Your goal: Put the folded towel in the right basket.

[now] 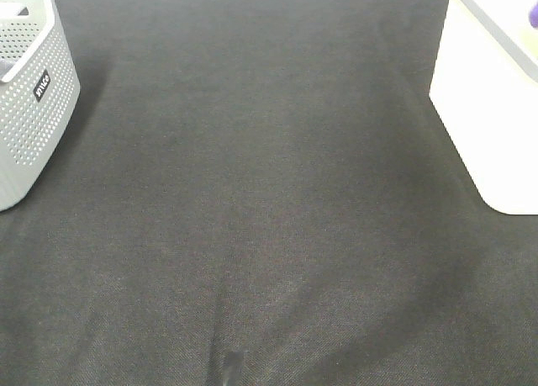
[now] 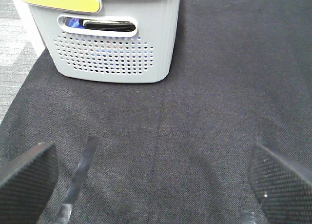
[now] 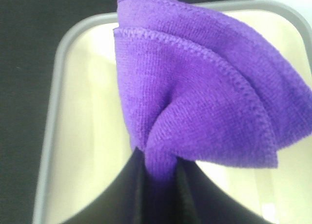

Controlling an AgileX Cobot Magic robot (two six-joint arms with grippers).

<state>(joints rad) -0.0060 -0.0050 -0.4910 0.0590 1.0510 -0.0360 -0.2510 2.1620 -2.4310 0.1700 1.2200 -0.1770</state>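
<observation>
In the right wrist view my right gripper is shut on a purple folded towel, which hangs over the open mouth of the white right basket. In the high view the right basket stands at the right edge, and a sliver of purple towel shows over its top. The right gripper itself is out of that view. My left gripper is open and empty, well above the black cloth, its fingers spread wide.
A grey perforated basket stands at the far left of the black tabletop. It also shows in the left wrist view, with dark items inside and a yellow-green strip on its rim.
</observation>
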